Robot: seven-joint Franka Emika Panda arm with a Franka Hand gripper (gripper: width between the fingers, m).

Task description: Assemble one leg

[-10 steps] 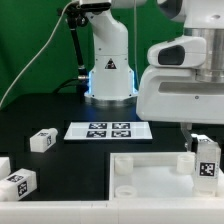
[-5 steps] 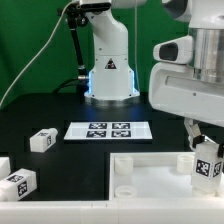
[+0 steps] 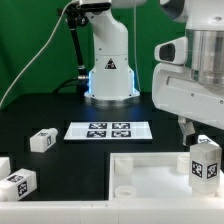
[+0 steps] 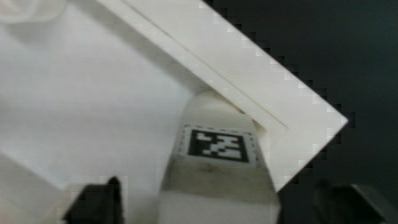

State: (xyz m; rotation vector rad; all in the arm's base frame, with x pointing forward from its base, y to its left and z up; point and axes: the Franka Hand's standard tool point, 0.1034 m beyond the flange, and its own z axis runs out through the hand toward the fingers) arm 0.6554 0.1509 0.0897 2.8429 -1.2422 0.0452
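Opened wider since half a second ago, the gripper (image 4: 222, 190) hangs open, fingers clear of the upright leg (image 3: 203, 162) on the tray (image 3: 150, 172), lower right of the exterior view.

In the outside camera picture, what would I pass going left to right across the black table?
A leg lying flat → a second loose leg → the marker board → the upright leg. The wide tray overlaps the last two, so it has no clear place in the order.

Bright, even light (wrist view blurred)
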